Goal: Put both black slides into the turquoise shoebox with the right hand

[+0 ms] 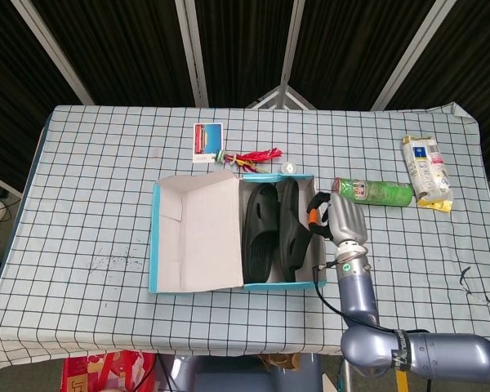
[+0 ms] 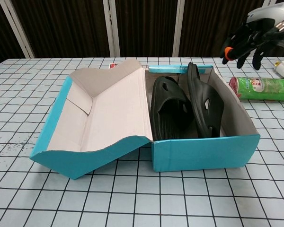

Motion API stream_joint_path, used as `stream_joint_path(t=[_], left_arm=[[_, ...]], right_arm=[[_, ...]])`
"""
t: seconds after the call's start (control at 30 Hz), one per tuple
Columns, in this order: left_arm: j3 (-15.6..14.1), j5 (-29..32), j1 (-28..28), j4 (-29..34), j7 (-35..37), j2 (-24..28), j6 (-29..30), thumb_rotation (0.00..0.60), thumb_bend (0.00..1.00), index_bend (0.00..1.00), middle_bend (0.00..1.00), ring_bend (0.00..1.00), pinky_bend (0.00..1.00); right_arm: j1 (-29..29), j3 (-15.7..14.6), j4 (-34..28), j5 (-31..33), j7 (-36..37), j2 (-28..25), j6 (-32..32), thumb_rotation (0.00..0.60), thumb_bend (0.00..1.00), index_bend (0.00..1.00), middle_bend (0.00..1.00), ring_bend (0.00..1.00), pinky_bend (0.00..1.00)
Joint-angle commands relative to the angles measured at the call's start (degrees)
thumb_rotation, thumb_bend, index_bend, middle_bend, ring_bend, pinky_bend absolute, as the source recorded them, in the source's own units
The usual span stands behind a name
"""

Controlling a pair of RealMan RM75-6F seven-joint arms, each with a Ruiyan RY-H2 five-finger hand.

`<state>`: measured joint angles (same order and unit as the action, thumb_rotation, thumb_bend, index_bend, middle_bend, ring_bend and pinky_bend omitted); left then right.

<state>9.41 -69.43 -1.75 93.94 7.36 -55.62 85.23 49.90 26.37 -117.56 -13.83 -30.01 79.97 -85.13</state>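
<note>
Both slides [image 2: 187,108] (light, rubbery, best gripped at the strap) sit in the shoebox [image 2: 206,150]; right hand [image 2: 250,34], upper right, hangs empty, fingers spread.

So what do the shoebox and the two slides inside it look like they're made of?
The turquoise shoebox looks like thin cardboard: matte colour outside, plain grey-brown inside, with folded flaps and creases on its open lid. The black slides look like moulded foam or rubber, probably EVA: one-piece, matte, smooth, with rounded vent holes. One lies flat, the other stands on edge. The exact material cannot be confirmed from sight.
</note>
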Motion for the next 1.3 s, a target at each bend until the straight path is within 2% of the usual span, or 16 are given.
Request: stream_joint_path(t=[0.03,0.2,0.37,0.47,0.67,0.83,1.3], left_arm=[[0.0,0.0,0.0,0.0,0.0,0.0,-0.1,0.600,0.37,0.09,0.00,0.00,0.09],[0.0,0.1,0.0,0.0,0.1,0.0,-0.1,0.600,0.37,0.09,0.00,0.00,0.09],[0.1,0.3,0.0,-0.1,0.3,0.1,-0.1,0.600,0.37,0.09,0.00,0.00,0.09],[0.1,0.3,0.0,-0.1,0.3,0.1,-0.2,0.600,0.37,0.09,0.00,0.00,0.09],[0.2,0.5,0.0,-0.2,0.6,0.2,-0.3,0.600,0.37,0.10,0.00,0.00,0.09],[0.2,0.4,-0.1,-0.4,0.9,0.2,-0.3,0.600,0.37,0.10,0.00,0.00,0.09],[0.2,0.3,-0.1,-0.6,1.5,0.3,-0.2,0.600,0.37,0.10,0.00,0.00,0.09]], right_arm=[[0.8,0.0,1.3,-0.9,-0.1,1.8,-0.6,0.600,0.63,0.59,0.49,0.59,0.74],[1.8,0.6,3.6,-0.6,-0.5,4.2,0.2,0.600,0.63,0.60,0.49,0.61,0.75],[2.9,0.9,6.3,-1.4,-1.1,7.0,-0.1,0.600,0.63,0.60,0.49,0.68,0.88],[3.6,0.8,7.7,-1.5,-2.1,8.3,0.1,0.600,0.63,0.60,0.49,0.70,0.91],[4.6,1.3,11.1,-0.8,-3.4,10.8,0.5,0.600,0.63,0.60,0.49,0.71,0.92],[5.2,0.6,13.4,-0.5,-5.3,12.9,0.4,0.600,0.63,0.60,0.49,0.71,0.92],[5.5,-3.7,22.7,0.1,-10.5,19.2,3.4,0.600,0.63,0.61,0.49,0.72,0.92]])
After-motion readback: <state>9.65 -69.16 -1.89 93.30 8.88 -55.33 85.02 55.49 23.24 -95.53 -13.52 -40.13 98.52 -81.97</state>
